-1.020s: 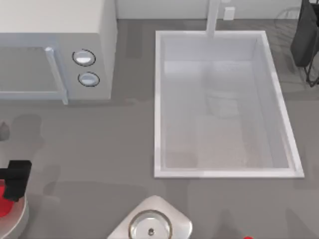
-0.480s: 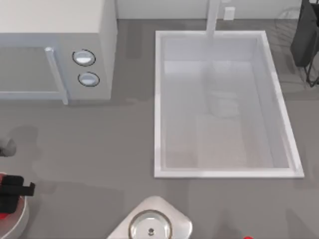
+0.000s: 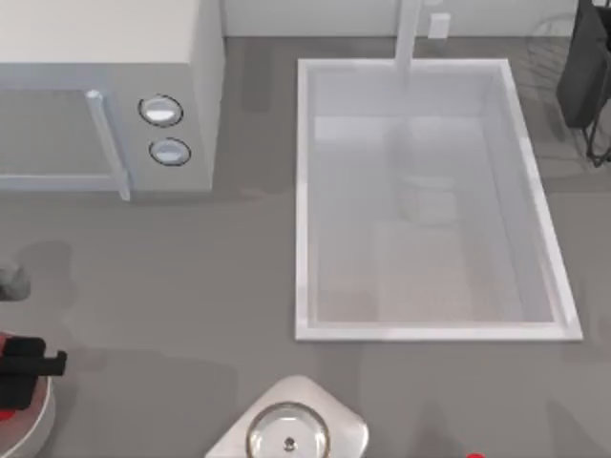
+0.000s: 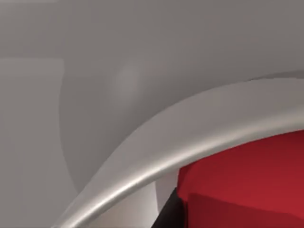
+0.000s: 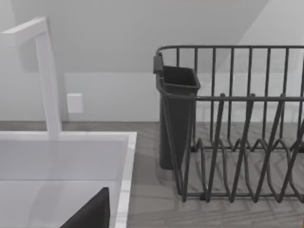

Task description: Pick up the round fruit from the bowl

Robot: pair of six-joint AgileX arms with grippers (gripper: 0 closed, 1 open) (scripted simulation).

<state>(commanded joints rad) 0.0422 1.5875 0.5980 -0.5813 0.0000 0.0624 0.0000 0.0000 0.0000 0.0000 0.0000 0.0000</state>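
Note:
The white-cream bowl (image 3: 34, 426) sits at the table's front left corner, cut off by the top view's edge. My left gripper (image 3: 24, 367) hangs over it and covers most of the round fruit, leaving a red sliver (image 3: 5, 413). In the left wrist view the bowl's thick rim (image 4: 190, 137) arcs across. The red fruit (image 4: 247, 175) lies just inside it, right against a dark part of my left gripper (image 4: 169, 214). A dark edge of my right gripper (image 5: 90, 216) shows at the bottom of the right wrist view.
A microwave (image 3: 105, 95) stands at the back left. A large sink (image 3: 304, 200) with a faucet (image 3: 409, 33) takes up the middle right. A steel ring on a grey base (image 3: 289, 431) sits at the front centre, a tiny red speck (image 3: 474, 456) to its right. A dark dish rack (image 5: 237, 128) stands at the back right.
My left gripper has shifted towards the front-left edge, onto the fruit, hiding most of the red. It has barely moved in the last half second.

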